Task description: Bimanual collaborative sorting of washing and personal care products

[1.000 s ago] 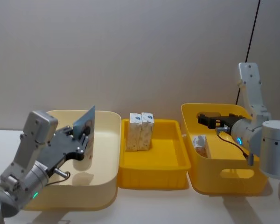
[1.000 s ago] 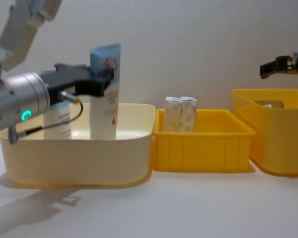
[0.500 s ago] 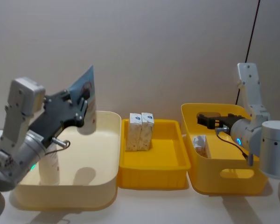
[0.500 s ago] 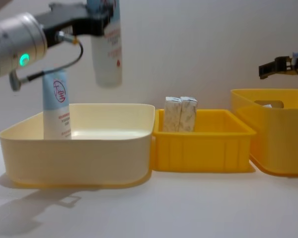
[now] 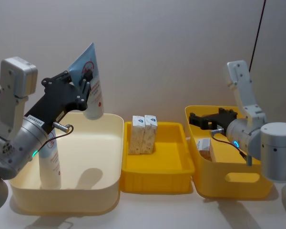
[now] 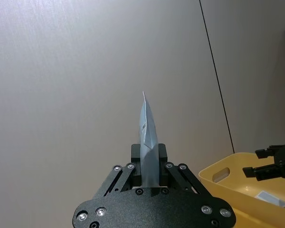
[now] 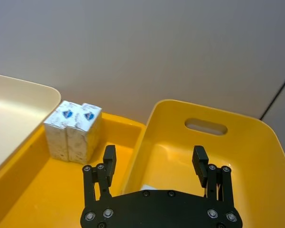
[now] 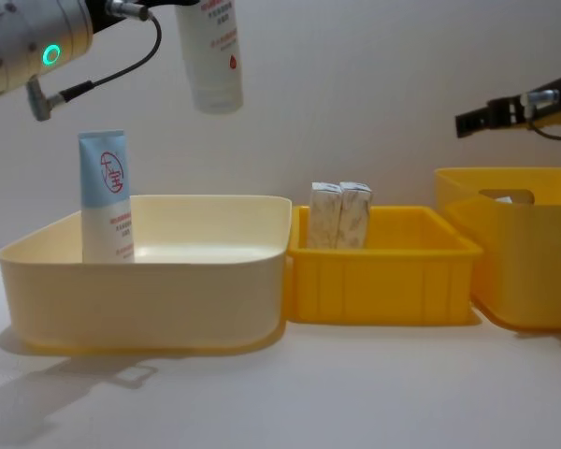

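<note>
squeeze tube (image 5: 92, 99) hangs cap-down, near upright, clenched in the left hand (image 5: 85, 82) above the cream bin (image 5: 113, 143). right hand (image 5: 206, 116) hovers released over the deep yellow bin (image 5: 214, 186).

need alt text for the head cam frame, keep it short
The left gripper holds a light-blue-and-white tube in the air over the cream bin, where a second tube stands upright. Two beige cartons stand side by side in the middle yellow bin; the right gripper hovers open above the right yellow bin's left rim.
</note>
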{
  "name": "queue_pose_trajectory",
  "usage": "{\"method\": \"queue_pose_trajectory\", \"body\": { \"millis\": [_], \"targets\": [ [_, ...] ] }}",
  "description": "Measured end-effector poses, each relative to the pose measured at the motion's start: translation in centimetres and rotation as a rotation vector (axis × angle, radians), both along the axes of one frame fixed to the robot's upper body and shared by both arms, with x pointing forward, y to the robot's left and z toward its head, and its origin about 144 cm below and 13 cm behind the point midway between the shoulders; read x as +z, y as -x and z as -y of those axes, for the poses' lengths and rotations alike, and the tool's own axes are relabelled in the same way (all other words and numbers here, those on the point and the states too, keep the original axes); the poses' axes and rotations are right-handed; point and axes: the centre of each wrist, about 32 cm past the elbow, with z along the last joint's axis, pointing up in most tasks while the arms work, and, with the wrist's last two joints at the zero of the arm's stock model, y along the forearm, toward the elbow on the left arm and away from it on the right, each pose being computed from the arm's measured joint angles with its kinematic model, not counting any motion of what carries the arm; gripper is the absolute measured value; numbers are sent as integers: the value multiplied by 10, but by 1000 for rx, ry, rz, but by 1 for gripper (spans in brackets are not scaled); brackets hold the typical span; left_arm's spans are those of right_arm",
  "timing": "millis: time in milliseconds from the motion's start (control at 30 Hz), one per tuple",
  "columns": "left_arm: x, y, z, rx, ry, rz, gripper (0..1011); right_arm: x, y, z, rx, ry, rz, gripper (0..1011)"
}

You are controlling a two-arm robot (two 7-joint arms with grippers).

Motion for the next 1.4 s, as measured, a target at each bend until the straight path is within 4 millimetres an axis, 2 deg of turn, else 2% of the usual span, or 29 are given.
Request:
{"method": "queue_pose_trajectory", "body": {
  "millis": [667,1400],
  "targets": [
    [6,-6,4,-17,26,-8,184,7,5,-18,287,111,154,1001],
    [6,-2,3,-17,48,-14,184,-2,-8,-35,450,234,153,1001]
  ]
}}
